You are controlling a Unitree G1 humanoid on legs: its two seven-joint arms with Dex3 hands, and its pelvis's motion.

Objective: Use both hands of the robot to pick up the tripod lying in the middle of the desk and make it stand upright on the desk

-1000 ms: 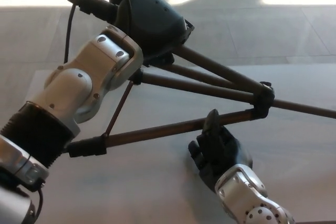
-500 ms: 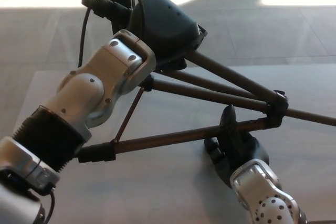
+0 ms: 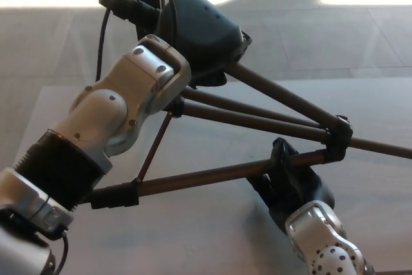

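Tripod (image 3: 257, 104): tilted above worktop (image 3: 193, 236). Left hand (image 3: 199, 33) fingers grip a leg near the foot; right hand (image 3: 293, 185) fingers clasp one leg.

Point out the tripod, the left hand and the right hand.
tripod (image 3: 257, 122): head view, on a middle leg.
left hand (image 3: 203, 33): head view, on its black back near the foot of a tripod leg.
right hand (image 3: 290, 181): head view, on its black palm under the near leg.

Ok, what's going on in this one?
The robot is handling a tripod with both hands over a desk. Its left hand grips a tripod leg near the foot, lifted off the surface, while the right hand is at the nearest leg from below. The legs are spread and slanted; the tripod is not yet standing.
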